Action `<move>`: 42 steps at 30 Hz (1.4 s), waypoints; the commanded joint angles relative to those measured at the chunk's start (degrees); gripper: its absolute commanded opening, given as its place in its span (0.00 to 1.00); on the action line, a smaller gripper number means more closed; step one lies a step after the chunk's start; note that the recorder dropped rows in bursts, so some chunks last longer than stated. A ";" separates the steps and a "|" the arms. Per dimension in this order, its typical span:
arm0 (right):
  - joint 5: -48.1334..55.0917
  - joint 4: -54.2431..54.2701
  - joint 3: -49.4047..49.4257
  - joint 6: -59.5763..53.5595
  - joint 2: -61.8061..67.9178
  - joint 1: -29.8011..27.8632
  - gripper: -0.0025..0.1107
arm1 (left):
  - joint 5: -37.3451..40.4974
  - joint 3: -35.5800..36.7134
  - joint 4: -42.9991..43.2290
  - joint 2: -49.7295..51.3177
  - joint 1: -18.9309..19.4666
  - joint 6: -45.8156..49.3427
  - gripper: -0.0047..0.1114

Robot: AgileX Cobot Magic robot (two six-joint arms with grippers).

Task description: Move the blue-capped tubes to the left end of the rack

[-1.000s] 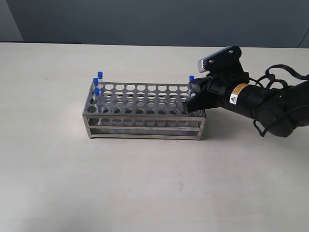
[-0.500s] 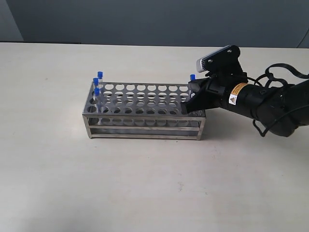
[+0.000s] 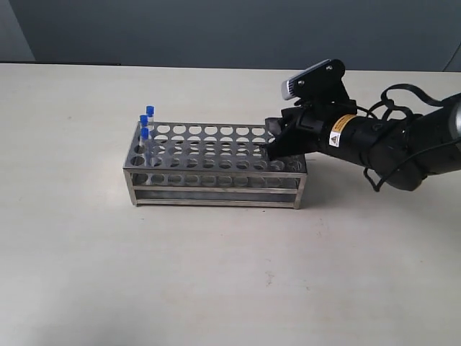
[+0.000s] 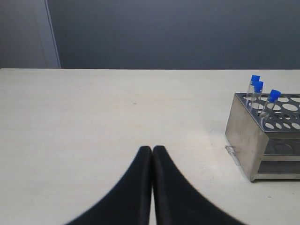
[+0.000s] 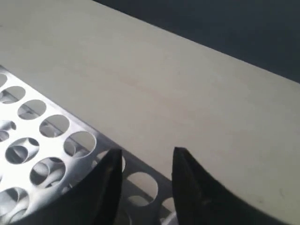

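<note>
Three blue-capped tubes [image 3: 145, 124] stand in holes at the left end of the silvery rack [image 3: 216, 190]. The left wrist view shows them too, the tubes [image 4: 256, 89] rising from the rack [image 4: 243, 136]. A fourth tube does not show in any view. My right gripper [image 3: 273, 143] hovers over the rack's right end. It is open [image 5: 147, 151], with only empty holes of the top plate [image 5: 42, 150] between its fingers. My left gripper [image 4: 152, 148] is shut on nothing, over bare table, well away from the rack, and out of the exterior view.
The rack stands mid-table on a pale tabletop [image 3: 216, 281]. A dark wall [image 3: 216, 29] runs along the far edge. My right arm [image 3: 389, 148] with its cables reaches in from the right.
My right gripper has moved left over the rack's right end. The blue cap that showed just beside it a second ago is no longer visible. The three left tubes have not moved.
</note>
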 commanded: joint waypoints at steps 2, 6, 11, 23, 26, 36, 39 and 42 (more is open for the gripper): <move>2.26 0.71 0.11 0.27 1.14 -0.20 0.02 | -0.35 -0.18 0.18 -0.20 -0.36 -0.03 0.05; 2.30 0.59 0.11 0.27 0.16 0.31 0.02 | -0.35 -0.18 0.18 -0.20 -0.36 -0.03 0.05; 2.77 0.59 0.11 0.27 -2.34 2.75 0.02 | -0.35 -0.18 0.18 -0.20 -0.36 -0.03 0.05; 2.64 2.32 0.11 -0.21 -6.12 5.16 0.02 | -0.35 -0.18 0.18 -0.20 -0.36 -0.03 0.05; 2.43 2.32 0.11 -0.47 -6.56 5.16 0.02 | -0.35 -0.18 0.18 -0.20 -0.36 -0.03 0.05; 1.25 14.07 0.11 -7.12 -10.74 5.02 0.02 | -0.35 -0.18 0.18 -0.20 -0.36 -0.03 0.05; 2.36 13.77 0.11 -7.12 -11.60 5.02 0.02 | -0.35 -0.18 0.18 -0.20 -0.36 -0.03 0.05; 3.45 13.77 0.11 -7.12 -12.46 5.02 0.02 | -0.35 -0.18 0.18 -0.20 -0.36 -0.03 0.05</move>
